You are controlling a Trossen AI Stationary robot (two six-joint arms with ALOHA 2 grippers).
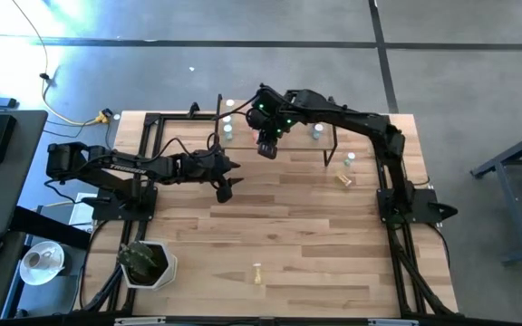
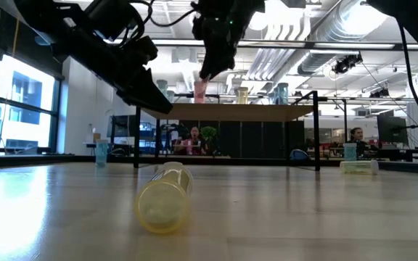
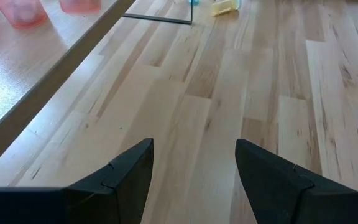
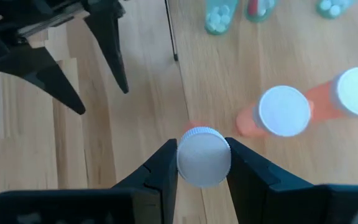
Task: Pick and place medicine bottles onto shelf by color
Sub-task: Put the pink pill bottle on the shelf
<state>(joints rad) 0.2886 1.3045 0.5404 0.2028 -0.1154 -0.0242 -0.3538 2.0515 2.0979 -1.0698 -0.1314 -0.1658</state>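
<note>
Now the right pincer (image 4: 202, 163) grips a white-capped pink bottle (image 4: 204, 155) above the shelf (image 2: 231, 112). It should lower straight down beside the two pink bottles (image 4: 284, 112) without knocking them; the left pincer (image 3: 194, 171) waits open over the table (image 1: 288, 244).

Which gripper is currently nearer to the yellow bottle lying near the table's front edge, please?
Left. The left gripper hovers mid-table, open, behind the yellow bottle; the right gripper is farther back at the shelf, holding a white-capped bottle.
</note>
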